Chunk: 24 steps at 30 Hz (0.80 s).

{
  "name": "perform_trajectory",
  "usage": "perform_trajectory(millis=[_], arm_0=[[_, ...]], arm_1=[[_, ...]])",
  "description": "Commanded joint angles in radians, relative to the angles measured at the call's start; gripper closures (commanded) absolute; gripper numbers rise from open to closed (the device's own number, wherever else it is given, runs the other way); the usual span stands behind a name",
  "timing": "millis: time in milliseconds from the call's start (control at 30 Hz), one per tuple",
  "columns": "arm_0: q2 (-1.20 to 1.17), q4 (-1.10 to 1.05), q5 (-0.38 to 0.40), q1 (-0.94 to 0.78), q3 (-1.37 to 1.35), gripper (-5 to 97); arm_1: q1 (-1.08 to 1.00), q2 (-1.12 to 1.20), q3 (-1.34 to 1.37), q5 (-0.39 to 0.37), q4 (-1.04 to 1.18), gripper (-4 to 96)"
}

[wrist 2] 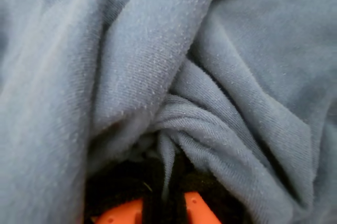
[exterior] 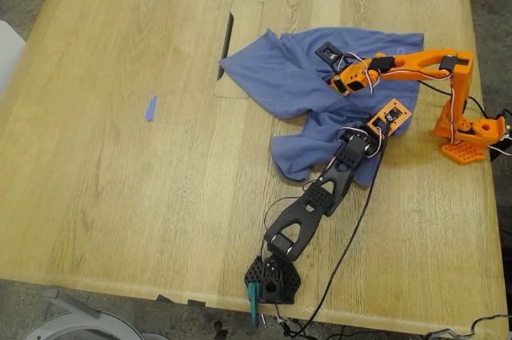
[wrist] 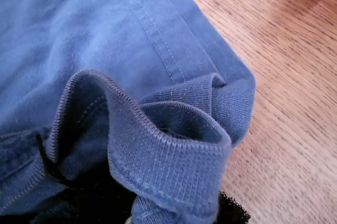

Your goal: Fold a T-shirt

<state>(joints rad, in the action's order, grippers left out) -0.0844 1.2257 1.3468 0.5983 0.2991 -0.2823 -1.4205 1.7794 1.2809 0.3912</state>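
My first pincer (exterior: 390, 118) grips the T-shirt's (exterior: 320, 84) ribbed hem; my second pincer (exterior: 346, 80) is closed on bunched cloth. The shirt lies crumpled right of the bench's (exterior: 120, 196) middle in the exterior view. Judged step: spreading flat; next, draw the cloth taut.

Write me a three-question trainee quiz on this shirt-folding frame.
1. True or false: the slate-blue short-sleeved cotton T-shirt lies flat and neatly folded.
2. What lies on the light wooden table, well towards the exterior view's left of the T-shirt? A) a small blue tape scrap B) a red cup C) scissors
3. Which of my grippers belongs to the orange arm?

Key
1. False: it is crumpled and bunched.
2. A, the small blue tape scrap.
3. My second gripper; its wrist view shows orange jaws pinching cloth.
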Motion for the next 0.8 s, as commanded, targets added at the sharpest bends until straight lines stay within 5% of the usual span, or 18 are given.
perform_trajectory(millis=[0, 767], arm_0=[[-0.138, 0.087, 0.009, -0.064, 0.031, 92], [-0.838, 0.482, 0.006, -0.118, 0.029, 92]], arm_1=[[-0.008, -0.112, -0.029, 0.009, 0.021, 91.2], [0.097, -0.436, -0.212, 0.046, 0.218, 91.2]])
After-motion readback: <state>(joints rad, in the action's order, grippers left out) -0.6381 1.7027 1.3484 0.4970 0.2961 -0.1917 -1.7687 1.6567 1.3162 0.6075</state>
